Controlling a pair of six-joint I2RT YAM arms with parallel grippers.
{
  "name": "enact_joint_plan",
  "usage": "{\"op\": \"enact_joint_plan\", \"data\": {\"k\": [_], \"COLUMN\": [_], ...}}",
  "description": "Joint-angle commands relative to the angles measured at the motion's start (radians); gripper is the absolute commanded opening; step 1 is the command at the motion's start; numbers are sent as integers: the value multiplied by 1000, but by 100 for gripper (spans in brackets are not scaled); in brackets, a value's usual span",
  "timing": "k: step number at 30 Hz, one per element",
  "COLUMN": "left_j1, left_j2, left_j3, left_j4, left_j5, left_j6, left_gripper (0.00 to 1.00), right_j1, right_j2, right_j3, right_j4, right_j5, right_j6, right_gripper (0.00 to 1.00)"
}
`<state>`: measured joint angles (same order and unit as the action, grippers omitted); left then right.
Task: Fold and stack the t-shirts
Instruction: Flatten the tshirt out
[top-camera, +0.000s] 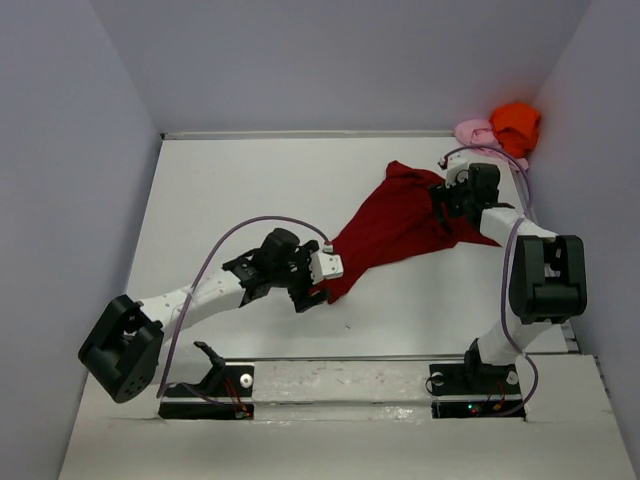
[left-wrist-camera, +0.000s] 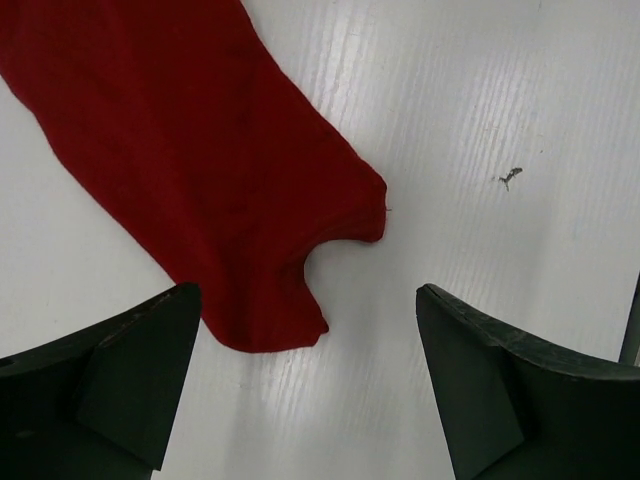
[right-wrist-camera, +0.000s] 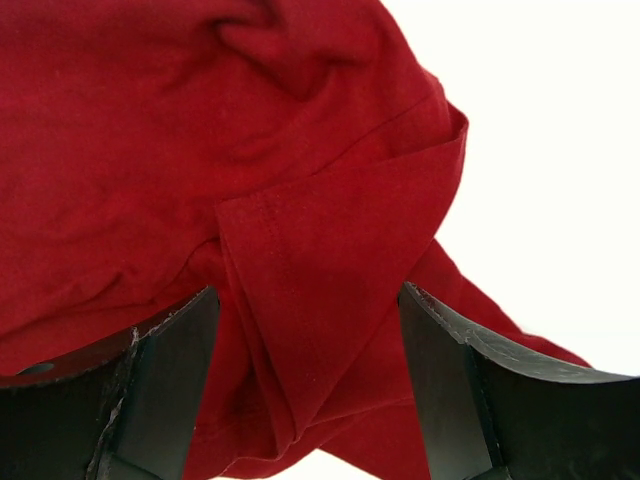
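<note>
The left jaws are held wide apart, with nothing clamped. In the left wrist view, the near-left end of the dark red t-shirt (left-wrist-camera: 200, 150) is seen lying flat on the white tabletop (left-wrist-camera: 500, 100) between them. Its notched edge is closer to one finger (left-wrist-camera: 120, 370) than to the other.

The right jaws are likewise held apart. A folded, seamed flap of the same shirt is framed between them, and no closure on the cloth is shown. Whether the jaws touch the cloth cannot be told.

In the top view, the dark red t-shirt is stretched diagonally across the tabletop, from the left jaws near the centre to the right jaws at the far right. The pale pink t-shirt (top-camera: 475, 132) and the bright orange t-shirt (top-camera: 515, 125) are heaped together in the far right corner, with the orange one to the right of the pink.
</note>
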<state>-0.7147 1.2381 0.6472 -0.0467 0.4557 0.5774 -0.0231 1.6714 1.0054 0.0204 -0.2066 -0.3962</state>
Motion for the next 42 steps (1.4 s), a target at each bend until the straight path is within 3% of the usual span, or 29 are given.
{"op": "enact_joint_plan", "data": {"k": [1, 10, 16, 30, 36, 40, 42], "left_j1": [-55, -92, -106, -186, -186, -186, -186], "left_j2": [55, 181, 238, 308, 323, 345, 371], "left_j3": [5, 60, 143, 174, 155, 146, 147], "left_j4": [91, 150, 108, 74, 67, 93, 106], "left_j5": [-92, -132, -20, -64, -170, -297, -343], "left_j6": [-21, -4, -57, -70, -65, -85, -93], "left_gripper": [99, 99, 99, 99, 99, 90, 75], "right_j1": [-18, -37, -46, -46, -55, -55, -55], "right_j2": [19, 42, 42, 50, 48, 45, 45], "right_j3": [38, 41, 41, 47, 47, 45, 45], "right_j4": [30, 27, 27, 26, 27, 26, 26], "right_j5": [-25, -45, -47, -42, -48, -56, -57], "right_j6": [17, 26, 28, 37, 39, 39, 39], "right_gripper": [77, 77, 77, 77, 77, 77, 77]}}
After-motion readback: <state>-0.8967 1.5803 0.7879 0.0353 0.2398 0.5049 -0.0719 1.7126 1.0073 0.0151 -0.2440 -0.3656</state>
